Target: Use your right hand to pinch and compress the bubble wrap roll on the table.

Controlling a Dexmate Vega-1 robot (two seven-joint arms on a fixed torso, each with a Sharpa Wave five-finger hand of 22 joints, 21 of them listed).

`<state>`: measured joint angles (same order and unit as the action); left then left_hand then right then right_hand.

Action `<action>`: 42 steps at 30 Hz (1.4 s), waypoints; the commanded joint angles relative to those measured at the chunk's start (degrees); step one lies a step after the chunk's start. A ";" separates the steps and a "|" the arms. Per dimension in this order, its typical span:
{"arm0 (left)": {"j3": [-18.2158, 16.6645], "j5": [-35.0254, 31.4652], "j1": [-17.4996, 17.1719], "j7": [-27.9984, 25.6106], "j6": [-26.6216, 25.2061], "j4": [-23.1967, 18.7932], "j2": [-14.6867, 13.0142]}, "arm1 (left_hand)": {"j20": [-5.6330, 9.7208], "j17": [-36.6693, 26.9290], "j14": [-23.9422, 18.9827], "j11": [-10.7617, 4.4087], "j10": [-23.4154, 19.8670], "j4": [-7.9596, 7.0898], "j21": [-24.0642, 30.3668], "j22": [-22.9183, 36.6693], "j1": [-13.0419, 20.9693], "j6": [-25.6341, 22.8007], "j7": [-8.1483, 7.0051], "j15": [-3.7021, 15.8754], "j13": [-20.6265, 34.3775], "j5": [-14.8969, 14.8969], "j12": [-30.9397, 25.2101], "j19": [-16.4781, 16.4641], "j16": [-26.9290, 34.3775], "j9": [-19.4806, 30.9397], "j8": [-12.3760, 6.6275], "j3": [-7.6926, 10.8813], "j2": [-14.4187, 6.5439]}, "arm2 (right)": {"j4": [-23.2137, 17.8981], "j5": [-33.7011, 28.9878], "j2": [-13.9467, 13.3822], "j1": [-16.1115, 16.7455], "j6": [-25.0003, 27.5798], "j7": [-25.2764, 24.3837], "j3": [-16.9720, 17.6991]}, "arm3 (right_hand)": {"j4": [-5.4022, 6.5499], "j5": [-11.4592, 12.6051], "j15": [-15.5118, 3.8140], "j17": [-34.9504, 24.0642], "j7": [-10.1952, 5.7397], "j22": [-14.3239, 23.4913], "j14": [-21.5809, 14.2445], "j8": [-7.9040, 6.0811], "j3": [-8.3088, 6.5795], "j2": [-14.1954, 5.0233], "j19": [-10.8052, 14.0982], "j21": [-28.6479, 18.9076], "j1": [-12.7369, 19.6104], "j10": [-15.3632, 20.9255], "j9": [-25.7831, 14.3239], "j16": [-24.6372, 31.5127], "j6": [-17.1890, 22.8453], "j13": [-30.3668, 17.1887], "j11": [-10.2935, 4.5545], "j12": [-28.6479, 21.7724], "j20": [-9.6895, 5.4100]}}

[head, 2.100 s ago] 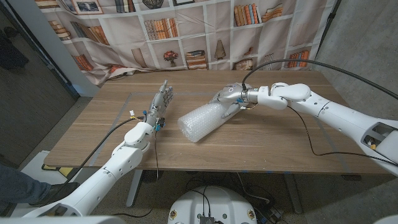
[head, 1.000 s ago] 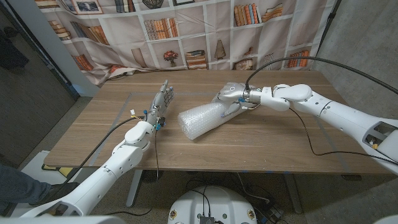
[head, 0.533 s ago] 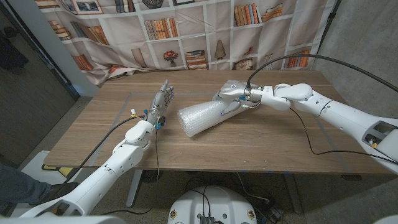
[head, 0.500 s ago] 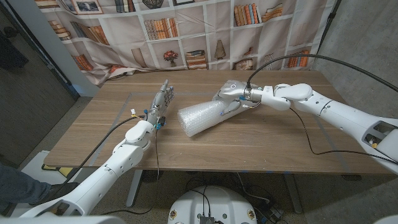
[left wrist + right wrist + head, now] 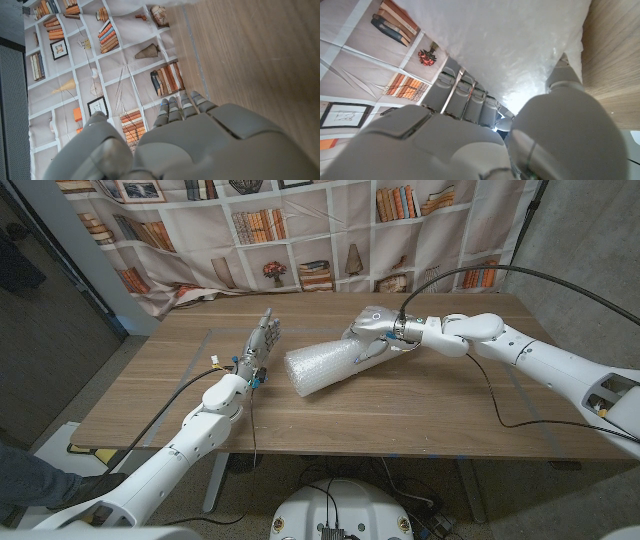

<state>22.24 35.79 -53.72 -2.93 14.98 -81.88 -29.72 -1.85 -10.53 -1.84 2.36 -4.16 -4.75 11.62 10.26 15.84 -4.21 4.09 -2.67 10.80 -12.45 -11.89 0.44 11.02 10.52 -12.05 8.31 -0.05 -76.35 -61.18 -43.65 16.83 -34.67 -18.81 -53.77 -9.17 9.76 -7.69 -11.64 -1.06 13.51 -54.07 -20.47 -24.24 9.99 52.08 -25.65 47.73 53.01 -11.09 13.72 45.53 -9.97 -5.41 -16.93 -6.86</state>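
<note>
your right hand (image 5: 372,332) is pinching the far right end of the bubble wrap roll (image 5: 322,366), thumb on one side, fingers (image 5: 465,97) on the other. the roll lies mid-table, pointing near-left from it. your left hand (image 5: 261,343) waits spread, apart on the left
</note>
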 commanded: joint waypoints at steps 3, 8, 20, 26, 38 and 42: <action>0.24 -0.27 -0.12 -0.39 -0.15 -0.57 0.06 | -0.33 -0.07 0.05 -0.07 -0.27 0.13 -0.15 0.12 -0.01 -0.38 0.05 -0.25 0.12 -0.02 0.08 0.30 -0.17 0.29 0.36 -0.21 -0.06 | -1.22 0.01 -0.74 0.49 0.17 0.01 0.67 | -0.04 0.17 -5.99 -0.06 -8.61 0.21 -0.82 0.13 0.19 -18.22 0.56 -0.57 19.10 4.35 -0.85 0.36 9.32 -0.27 -3.71 0.23 -5.34; 0.26 -0.39 -0.22 -0.64 -0.29 -0.84 0.00 | -0.33 -0.07 0.05 -0.09 -0.32 0.12 -0.13 0.12 0.00 -0.41 0.08 -0.30 0.12 -0.01 0.07 0.28 -0.17 0.29 0.37 -0.25 -0.08 | -1.56 0.01 -1.02 0.71 0.32 -0.04 1.01 | -0.04 0.18 -5.96 -0.02 -8.57 0.24 -0.80 0.31 0.38 -18.12 0.38 -0.71 19.24 4.29 -0.87 0.20 9.36 -0.28 -3.74 0.46 -5.30; 0.27 -0.55 -0.31 -1.04 -0.74 -1.36 -0.18 | -0.31 -0.07 0.08 -0.04 -0.25 0.11 -0.14 0.12 0.05 -0.39 0.06 -0.24 0.13 0.01 0.13 0.37 -0.18 0.29 0.42 -0.36 -0.13 | -1.85 -0.08 -1.16 0.79 -0.10 -0.34 1.43 | 0.16 0.20 -5.89 0.07 -8.65 0.28 -0.50 0.68 0.70 -18.13 -0.08 -0.93 19.29 4.12 -0.93 -0.23 9.40 -0.31 -3.81 0.91 -5.26; 0.28 -0.72 -0.32 -1.17 -0.76 -1.59 -0.28 | -0.35 -0.07 0.07 -0.03 -0.22 0.11 -0.13 0.12 0.07 -0.46 0.08 -0.24 0.13 0.02 0.15 0.39 -0.18 0.30 0.41 -0.41 -0.16 | -2.36 -0.76 -1.54 1.27 0.46 -1.10 1.65 | 0.25 0.42 -5.76 0.21 -9.22 0.26 0.58 2.65 1.30 -17.97 -1.58 -1.32 19.65 2.26 -1.04 -1.29 6.92 -0.39 -4.41 2.61 -5.27; 0.28 -0.98 -0.46 -1.38 -0.75 -2.21 -0.46 | -0.37 -0.07 0.02 -0.18 -0.26 0.10 -0.12 0.12 0.13 -0.46 0.11 -0.24 0.13 0.04 0.15 0.42 -0.16 0.30 0.44 -0.50 -0.21 | -3.77 -1.18 -2.51 1.95 0.89 -0.56 2.15 | 1.08 0.08 -5.26 0.53 -9.34 -0.20 2.86 4.55 3.07 -16.05 -3.47 -1.53 17.70 0.29 -1.14 -2.64 5.06 -0.46 -4.21 4.33 -5.21; 0.22 -0.91 -0.71 -1.60 -0.83 -2.47 -0.45 | -0.35 -0.07 0.03 -0.03 -0.28 0.10 -0.13 0.12 0.14 -0.45 0.09 -0.30 0.13 0.05 0.15 0.44 -0.17 0.30 0.46 -0.53 -0.23 | -3.44 -0.77 -2.42 1.64 0.07 0.11 2.13 | 1.78 0.00 -5.03 0.56 -9.48 -0.60 3.90 5.38 4.17 -15.11 -4.38 -1.41 15.82 -0.42 -1.15 -2.87 4.24 -0.48 -4.38 4.87 -5.16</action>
<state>22.50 34.96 -54.08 -4.19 14.28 -83.77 -30.08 -2.06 -10.52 -1.84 2.36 -4.16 -4.67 11.62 10.25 15.83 -4.20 4.10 -2.67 10.80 -12.45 -11.90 0.64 11.02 10.52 -11.60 7.75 -0.04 -79.41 -62.06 -45.69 18.42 -34.13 -19.64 -51.92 -7.65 9.78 -6.75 -10.92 -5.80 13.04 -50.67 -15.46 -20.48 10.66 48.04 -26.76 48.41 52.35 -12.11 11.01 45.67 -10.31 -9.27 -12.37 -5.93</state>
